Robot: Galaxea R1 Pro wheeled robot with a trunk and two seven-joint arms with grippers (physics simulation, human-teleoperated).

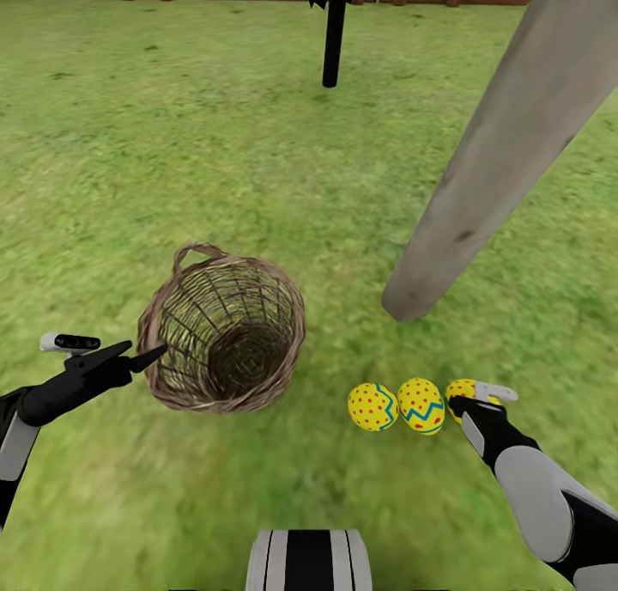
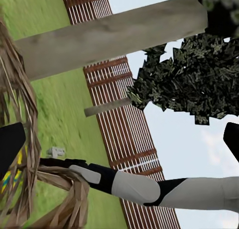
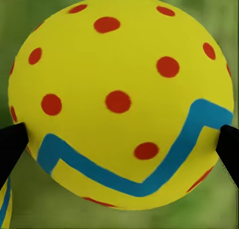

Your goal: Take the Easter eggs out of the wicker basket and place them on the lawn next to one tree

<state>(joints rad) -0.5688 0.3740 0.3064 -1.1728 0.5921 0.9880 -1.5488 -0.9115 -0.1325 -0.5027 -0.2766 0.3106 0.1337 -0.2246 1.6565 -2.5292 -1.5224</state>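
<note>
Wicker basket is sitting empty; two Easter eggs are lying by the tree, right gripper fingers grasping the third; left gripper fingers spread at the rim.

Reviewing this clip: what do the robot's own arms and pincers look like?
Both arms wear smooth light-grey shells between black joint sections. The left pincer is matte black with slim pointed fingers and a small white-and-black camera module above the wrist. The right pincer is black too, with a similar white module. No cables or markings are visible.

Third egg half hidden behind right hand; tree crown cut off
</note>
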